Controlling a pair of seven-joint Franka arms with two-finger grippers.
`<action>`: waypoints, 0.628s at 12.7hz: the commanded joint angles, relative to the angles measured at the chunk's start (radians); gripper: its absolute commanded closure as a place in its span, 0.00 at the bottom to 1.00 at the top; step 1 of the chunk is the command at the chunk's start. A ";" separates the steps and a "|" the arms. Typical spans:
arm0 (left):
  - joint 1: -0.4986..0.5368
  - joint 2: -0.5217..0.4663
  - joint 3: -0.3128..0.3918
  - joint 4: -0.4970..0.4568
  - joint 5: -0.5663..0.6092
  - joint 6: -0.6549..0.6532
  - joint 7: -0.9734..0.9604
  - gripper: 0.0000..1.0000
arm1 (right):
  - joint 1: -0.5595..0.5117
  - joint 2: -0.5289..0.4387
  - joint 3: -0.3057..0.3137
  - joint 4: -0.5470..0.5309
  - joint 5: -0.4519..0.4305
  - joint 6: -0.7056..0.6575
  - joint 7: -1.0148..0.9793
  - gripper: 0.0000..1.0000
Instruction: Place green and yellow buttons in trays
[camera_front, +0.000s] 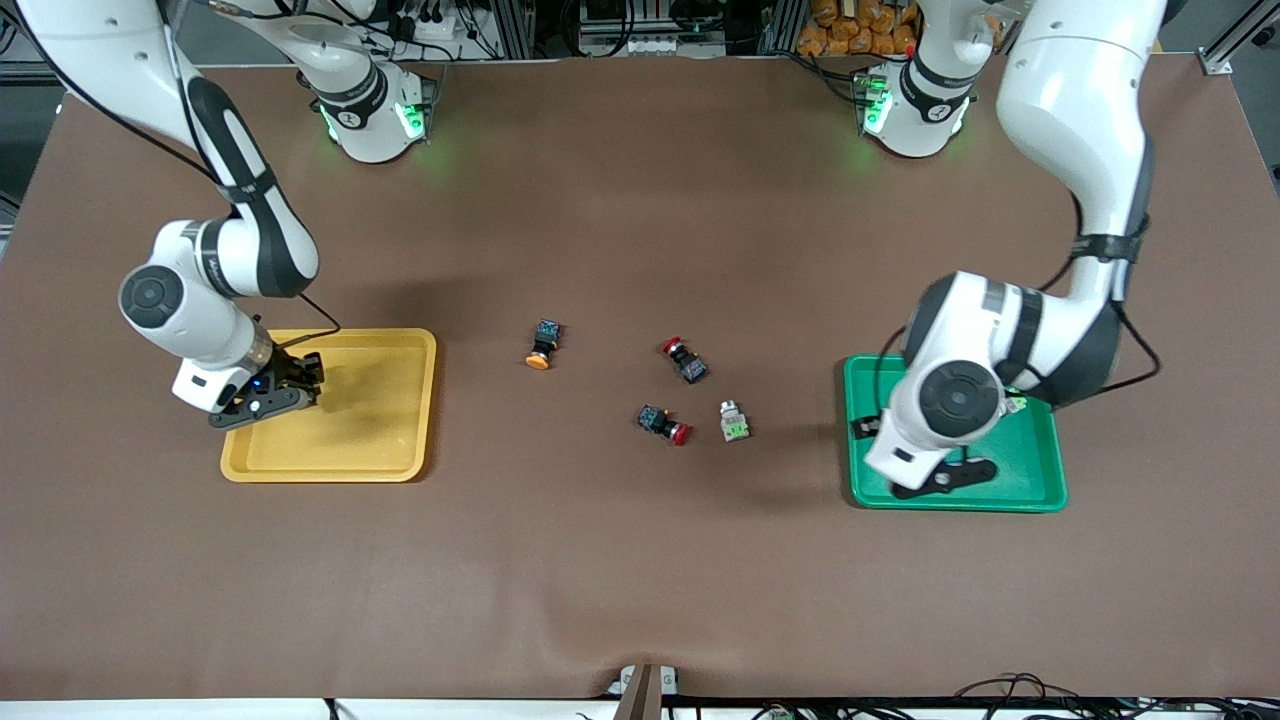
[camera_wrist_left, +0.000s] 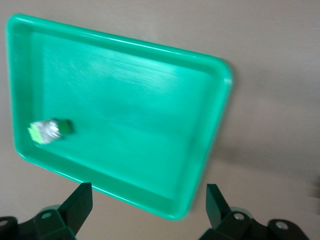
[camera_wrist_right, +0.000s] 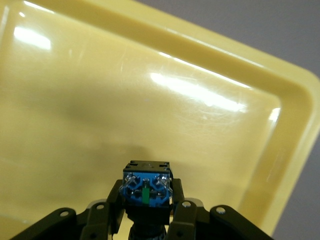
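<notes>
The brown desk (camera_front: 640, 560) carries a yellow tray (camera_front: 400, 440) and a green tray (camera_front: 1040, 470). Over the yellow one, the right gripper (camera_wrist_right: 146, 212) clamps a black-bodied button (camera_wrist_right: 146, 187). The left gripper (camera_wrist_left: 147, 205) hangs spread wide over the green tray, where a green button (camera_wrist_left: 47, 131) lies. A yellow button (camera_front: 542, 345), another green button (camera_front: 735, 420) and two red ones (camera_front: 685, 360) sit between the trays.

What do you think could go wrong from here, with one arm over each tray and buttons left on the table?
1. The right gripper, shut on a black-bodied button over the yellow tray, could let it bounce or roll out if released high.
2. The two red-capped buttons lie close to the green-ended button; a pick there might nudge or grab the wrong one.
3. The open left gripper hangs over the green tray's rim and might clip it.
</notes>
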 joint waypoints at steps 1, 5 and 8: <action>-0.086 -0.010 0.003 0.029 -0.027 -0.016 -0.100 0.00 | -0.022 0.041 0.010 0.047 -0.025 0.011 -0.060 1.00; -0.184 0.027 0.005 0.046 -0.030 0.082 -0.306 0.00 | -0.033 0.095 0.012 0.066 -0.028 0.061 -0.086 1.00; -0.206 0.091 0.003 0.034 -0.044 0.286 -0.365 0.00 | -0.031 0.117 0.010 0.064 -0.028 0.106 -0.118 0.95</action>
